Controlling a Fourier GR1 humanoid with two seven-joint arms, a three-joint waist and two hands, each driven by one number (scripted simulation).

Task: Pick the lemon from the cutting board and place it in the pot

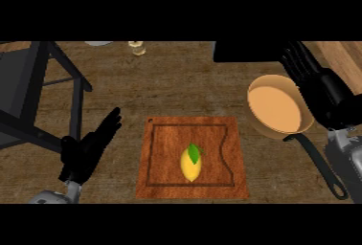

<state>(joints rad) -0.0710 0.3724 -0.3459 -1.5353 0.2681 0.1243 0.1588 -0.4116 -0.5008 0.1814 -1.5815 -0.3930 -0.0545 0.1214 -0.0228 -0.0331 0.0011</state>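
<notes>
A yellow lemon (191,163) with a green leaf lies near the middle of the brown wooden cutting board (164,158). To the board's upper right stands a copper pot (277,107) with a long black handle running down to the right. My left hand (90,146) is open at the lower left, fingers straight and pointing up, left of the board and apart from it. My right hand (320,86) is open at the right edge, fingers up, just right of the pot's rim. Neither hand touches the lemon.
A dark metal frame (42,91) takes up the upper left. A small glass jar (136,48) stands at the counter's far edge. A black block (247,50) sits behind the pot. The counter (184,91) is dark wood.
</notes>
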